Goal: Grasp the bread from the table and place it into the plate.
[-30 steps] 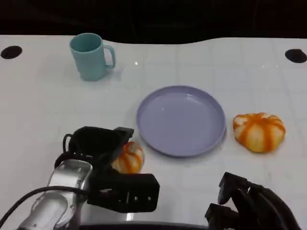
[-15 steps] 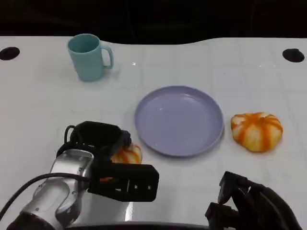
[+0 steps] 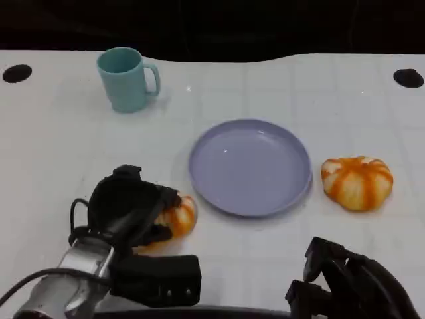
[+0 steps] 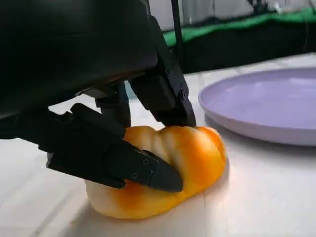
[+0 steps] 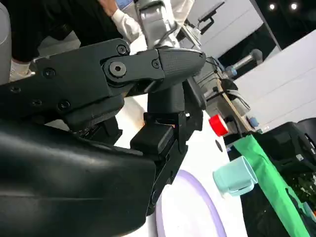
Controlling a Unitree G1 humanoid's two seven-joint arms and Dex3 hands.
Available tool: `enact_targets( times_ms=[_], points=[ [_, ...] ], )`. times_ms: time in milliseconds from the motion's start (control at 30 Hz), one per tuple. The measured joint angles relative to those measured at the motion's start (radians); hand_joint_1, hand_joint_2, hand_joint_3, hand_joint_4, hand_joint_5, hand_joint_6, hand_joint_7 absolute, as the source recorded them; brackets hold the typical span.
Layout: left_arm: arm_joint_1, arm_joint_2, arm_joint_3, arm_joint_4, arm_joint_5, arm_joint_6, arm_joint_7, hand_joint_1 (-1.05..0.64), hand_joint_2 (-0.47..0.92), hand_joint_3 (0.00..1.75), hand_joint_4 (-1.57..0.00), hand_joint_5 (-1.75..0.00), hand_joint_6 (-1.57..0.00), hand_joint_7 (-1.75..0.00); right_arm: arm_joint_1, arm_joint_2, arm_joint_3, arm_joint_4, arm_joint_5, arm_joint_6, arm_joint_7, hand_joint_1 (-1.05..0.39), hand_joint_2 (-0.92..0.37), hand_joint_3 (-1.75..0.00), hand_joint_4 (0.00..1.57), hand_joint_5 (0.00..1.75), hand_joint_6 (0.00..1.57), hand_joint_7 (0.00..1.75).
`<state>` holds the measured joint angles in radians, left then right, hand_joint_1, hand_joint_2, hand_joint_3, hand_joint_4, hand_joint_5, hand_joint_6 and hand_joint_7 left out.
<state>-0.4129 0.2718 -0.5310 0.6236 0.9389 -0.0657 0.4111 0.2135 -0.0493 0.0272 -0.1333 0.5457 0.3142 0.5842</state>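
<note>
With my left robot hand [image 3: 129, 209] wrapped around the bread [image 3: 176, 216] on the counter [image 3: 60, 139], the plate [image 3: 250, 166] lies just to its right, while my right robot hand [image 3: 345, 286], fingers curled, holds nothing.

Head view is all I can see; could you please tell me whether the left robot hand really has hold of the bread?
Observer: Yes. In the left wrist view the left robot hand grips the bread, one finger across one side and others on the opposite side.
Operator: Thank you. Is it lifted yet?
Observer: No, its underside rests on the table.
Operator: Does it touch the plate?
Observer: No; bare table shows between it and the rim of the plate.
</note>
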Motion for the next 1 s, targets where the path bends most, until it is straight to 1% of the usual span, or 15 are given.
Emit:
enact_targets(
  times_ms=[67,133,233,300,367,400,433,467,500,700,767,800,867,900,1000],
  points=[
    [-0.004,-0.007,-0.008,0.044,0.005,-0.016,0.076,-0.22,0.92,0.24,-0.78,-1.75,-0.69,-1.47,0.000,-0.001,-0.001,0.000,0.002,0.008,0.000,-0.75,-0.92,-0.19,0.86,1.64,0.74,1.42],
    [-0.009,-0.010,-0.019,0.075,0.006,-0.026,0.121,-0.22,0.92,0.26,-0.77,-1.75,-0.64,-1.59,0.000,-0.002,-0.001,-0.001,0.002,0.010,0.000,-0.74,-0.92,-0.19,0.86,1.64,0.73,1.42],
    [-0.017,-0.010,-0.024,0.095,0.004,-0.035,0.148,-0.20,0.91,0.25,-0.77,-1.75,-0.62,-1.66,0.000,-0.002,-0.002,-0.001,0.002,0.010,0.000,-0.74,-0.92,-0.20,0.86,1.64,0.73,1.42],
    [-0.019,-0.010,-0.023,0.100,0.001,-0.041,0.158,-0.21,0.92,0.23,-0.77,-1.75,-0.67,-1.47,0.000,-0.003,-0.003,-0.001,0.002,0.010,0.000,-0.74,-0.92,-0.19,0.86,1.64,0.74,1.43],
    [-0.019,-0.009,-0.023,0.097,-0.004,-0.044,0.158,-0.21,0.92,0.19,-0.78,-1.75,-0.67,-1.51,0.000,-0.003,-0.004,-0.001,0.002,0.010,0.000,-0.74,-0.92,-0.19,0.86,1.64,0.74,1.43],
    [-0.018,-0.008,-0.023,0.092,-0.006,-0.043,0.157,-0.21,0.92,0.18,-0.78,-1.75,-0.68,-1.49,0.000,-0.003,-0.004,-0.001,0.002,0.010,0.000,-0.74,-0.92,-0.19,0.86,1.64,0.74,1.43],
    [-0.017,-0.006,-0.023,0.086,-0.007,-0.040,0.153,-0.20,0.92,0.17,-0.79,-1.75,-0.66,-1.56,0.000,-0.003,-0.004,-0.001,0.002,0.009,0.000,-0.74,-0.92,-0.20,0.86,1.63,0.74,1.43],
    [-0.015,-0.003,-0.023,0.075,-0.007,-0.034,0.151,-0.19,0.91,0.15,-0.80,-1.75,-0.62,-1.67,0.000,-0.003,-0.004,-0.001,0.002,0.009,0.001,-0.74,-0.92,-0.20,0.86,1.63,0.74,1.43],
    [-0.011,0.000,-0.022,0.064,-0.007,-0.030,0.149,-0.18,0.91,0.15,-0.80,-1.75,-0.61,-1.71,0.000,-0.003,-0.005,-0.001,0.002,0.009,0.001,-0.74,-0.92,-0.19,0.86,1.64,0.74,1.43],
    [0.029,0.021,0.004,-0.042,-0.030,-0.009,0.119,-0.12,0.91,0.15,-0.80,-1.75,-0.60,-1.74,-0.001,-0.003,-0.005,-0.001,0.003,0.009,0.002,-0.74,-0.92,-0.20,0.86,1.64,0.73,1.44],
    [0.042,0.032,0.016,-0.085,-0.036,-0.002,0.101,-0.11,0.91,0.17,-0.83,-1.75,-0.62,-1.75,-0.001,-0.003,-0.005,-0.001,0.003,0.009,0.002,-0.74,-0.92,-0.20,0.86,1.64,0.74,1.44],
    [0.049,0.037,0.025,-0.110,-0.040,0.000,0.095,-0.11,0.91,0.20,-0.83,-1.75,-0.62,-1.75,-0.002,-0.003,-0.005,-0.001,0.003,0.009,0.002,-0.74,-0.92,-0.20,0.86,1.64,0.74,1.44],
    [0.061,0.047,0.044,-0.162,-0.050,0.003,0.080,-0.11,0.74,0.60,-0.84,-1.75,-0.62,-1.75,-0.001,-0.003,-0.005,-0.001,0.003,0.009,0.002,-0.74,-0.92,-0.20,0.86,1.64,0.74,1.44],
    [0.068,0.053,0.053,-0.189,-0.056,0.005,0.070,-0.13,0.67,0.75,-0.84,-1.75,-0.63,-1.71,-0.001,-0.003,-0.005,-0.001,0.003,0.009,0.002,-0.74,-0.92,-0.20,0.86,1.64,0.74,1.44],
    [0.086,0.068,0.070,-0.257,-0.060,0.022,0.026,-0.14,0.60,0.88,-0.84,-1.75,-0.66,-1.70,0.001,-0.003,-0.005,-0.003,0.003,0.009,0.002,-0.74,-0.92,-0.20,0.86,1.64,0.74,1.43]
  ],
)
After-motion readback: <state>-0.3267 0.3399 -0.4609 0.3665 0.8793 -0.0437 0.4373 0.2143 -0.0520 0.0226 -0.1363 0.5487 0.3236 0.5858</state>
